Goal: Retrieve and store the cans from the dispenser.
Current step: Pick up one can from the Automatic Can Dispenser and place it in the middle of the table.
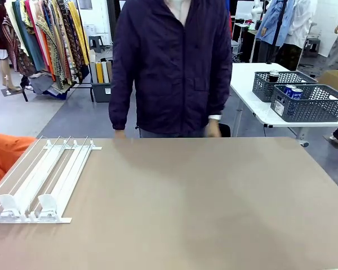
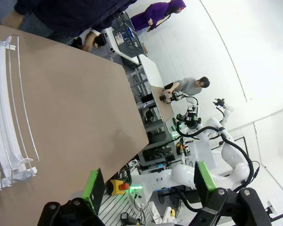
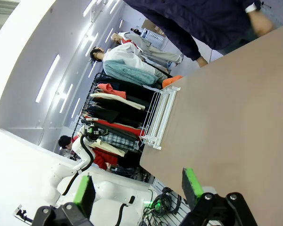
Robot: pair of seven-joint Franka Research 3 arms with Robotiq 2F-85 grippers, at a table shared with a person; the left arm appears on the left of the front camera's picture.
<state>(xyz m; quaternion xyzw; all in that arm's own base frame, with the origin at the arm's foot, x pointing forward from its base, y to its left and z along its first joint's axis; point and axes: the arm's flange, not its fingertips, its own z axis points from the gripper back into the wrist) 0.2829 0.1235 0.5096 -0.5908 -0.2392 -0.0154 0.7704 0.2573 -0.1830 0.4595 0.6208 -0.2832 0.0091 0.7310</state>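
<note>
The dispenser (image 1: 42, 180), a flat white rack of thin rails with two white stoppers at its near end, lies on the left of the brown table (image 1: 203, 202); its lanes are bare. Blue-and-white cans (image 1: 293, 91) stand in a grey basket (image 1: 310, 107) on a white side table at the back right, and a dark can (image 1: 274, 75) stands in a second basket (image 1: 265, 87) behind it. My left gripper (image 2: 148, 186) hangs open off the table's edge, with the dispenser (image 2: 7, 117) to its left. My right gripper (image 3: 137, 186) is open too, with nothing between its fingers, and the dispenser (image 3: 160, 117) lies farther off.
A person in a dark jacket (image 1: 169, 62) stands at the table's far edge, hands (image 1: 213, 129) down near the rim. An orange cloth (image 1: 5, 154) lies beside the dispenser at the left. The white side table (image 1: 253, 98) stands off to the back right.
</note>
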